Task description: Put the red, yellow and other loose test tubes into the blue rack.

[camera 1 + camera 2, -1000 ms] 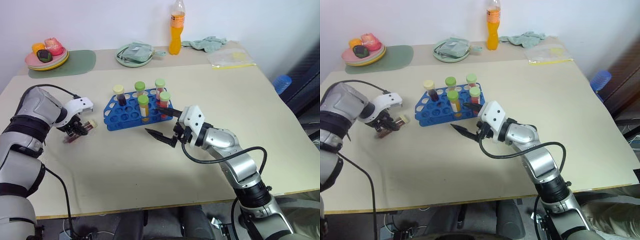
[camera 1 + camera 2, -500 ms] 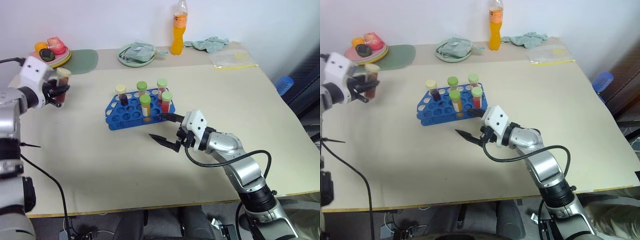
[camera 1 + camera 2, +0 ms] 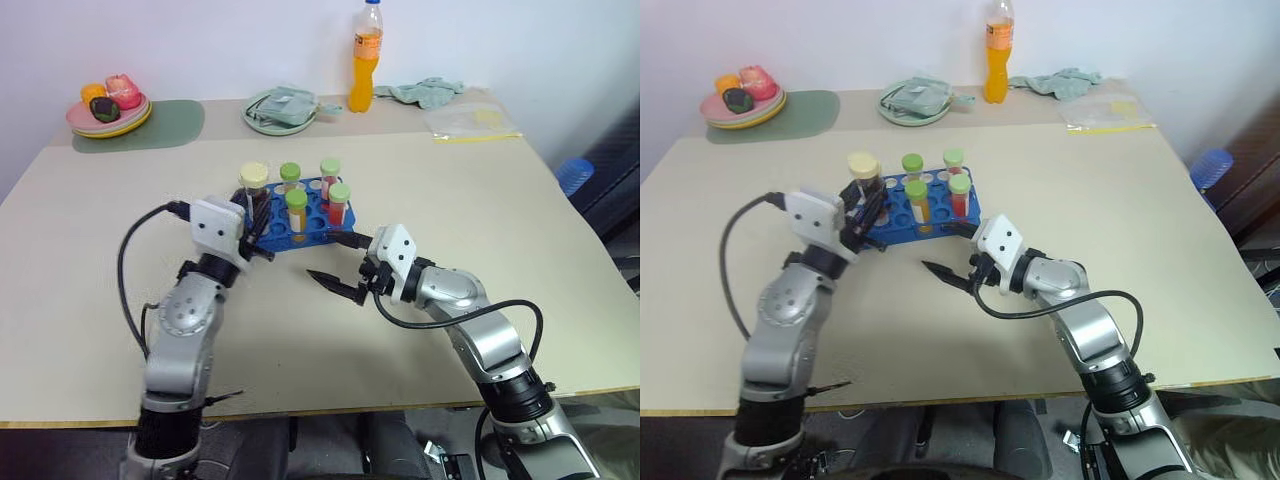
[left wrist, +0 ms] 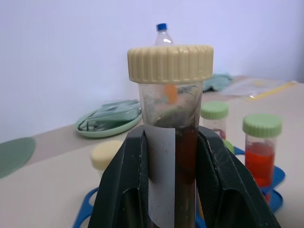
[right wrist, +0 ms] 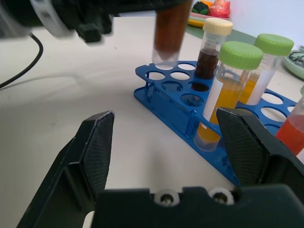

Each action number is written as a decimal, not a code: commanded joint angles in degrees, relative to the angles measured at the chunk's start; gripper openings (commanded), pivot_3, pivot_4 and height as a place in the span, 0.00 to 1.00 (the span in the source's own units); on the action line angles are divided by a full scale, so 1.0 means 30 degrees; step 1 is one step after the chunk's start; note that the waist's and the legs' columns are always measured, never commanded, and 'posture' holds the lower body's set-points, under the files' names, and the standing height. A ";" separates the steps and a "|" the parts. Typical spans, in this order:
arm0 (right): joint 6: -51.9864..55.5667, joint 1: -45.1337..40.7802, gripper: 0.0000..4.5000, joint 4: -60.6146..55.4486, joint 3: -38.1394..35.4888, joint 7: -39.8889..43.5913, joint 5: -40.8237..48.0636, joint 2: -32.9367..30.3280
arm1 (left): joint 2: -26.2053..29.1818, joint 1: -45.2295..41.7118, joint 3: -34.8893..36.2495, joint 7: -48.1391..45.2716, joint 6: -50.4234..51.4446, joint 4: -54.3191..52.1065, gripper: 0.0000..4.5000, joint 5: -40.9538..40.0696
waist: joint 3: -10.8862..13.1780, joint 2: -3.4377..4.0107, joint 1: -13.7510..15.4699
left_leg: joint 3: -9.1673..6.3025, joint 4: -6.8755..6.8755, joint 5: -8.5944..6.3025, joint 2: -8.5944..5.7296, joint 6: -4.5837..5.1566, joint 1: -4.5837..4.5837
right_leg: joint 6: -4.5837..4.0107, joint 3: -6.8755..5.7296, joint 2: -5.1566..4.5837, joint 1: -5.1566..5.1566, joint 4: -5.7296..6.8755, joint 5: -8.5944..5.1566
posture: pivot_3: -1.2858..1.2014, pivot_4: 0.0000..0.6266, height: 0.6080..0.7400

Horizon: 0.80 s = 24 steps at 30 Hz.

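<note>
Held tube above rack left end; bottle behind.

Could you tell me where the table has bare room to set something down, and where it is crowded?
Bare table lies between the green mat and the left gripper, and again between the right gripper and the plastic bag. It is crowded around the blue rack, where both grippers sit close, the left shut on a dark tube.

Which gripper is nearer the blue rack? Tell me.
Left. The left gripper holds a tube just above the blue rack's left end; the right gripper hovers open in front, apart.
</note>
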 commanded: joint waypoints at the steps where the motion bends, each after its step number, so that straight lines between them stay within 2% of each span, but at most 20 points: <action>1: -0.0313 0.0268 0.84 -0.0682 -0.0274 -0.0269 -0.0037 0.0005 | -0.0013 -0.0091 -0.0279 0.1276 -0.1518 0.0473 0.17 0.1446 | 0.0000 0.0000 0.0013 | 0.0001 0.0000 0.0000 0.0000 0.0000 0.0000 | 0.0001 0.0000 0.0000 0.0000 0.0000 0.0000 | 0.52 0.24 1.00; 16: -0.0229 0.0660 0.84 -0.0962 -0.0334 -0.0924 -0.0076 0.0101 | -0.0401 -0.1244 0.0042 0.1542 -0.0047 0.3175 0.17 0.0533 | 0.0000 0.0000 0.0033 | -0.0004 0.0006 -0.0001 -0.0004 0.0002 -0.0001 | 0.0003 -0.0009 -0.0002 0.0014 -0.0007 -0.0002 | 0.52 0.24 1.00; 24: -0.0120 0.0602 0.84 -0.0929 -0.0347 -0.1149 -0.0039 0.0163 | -0.0325 -0.1494 0.0023 0.1991 -0.0909 0.4598 0.17 0.0983 | -0.0003 0.0000 0.0035 | -0.0007 0.0006 -0.0002 -0.0004 0.0002 0.0003 | 0.0004 -0.0010 -0.0003 0.0021 -0.0011 -0.0002 | 0.52 0.24 1.00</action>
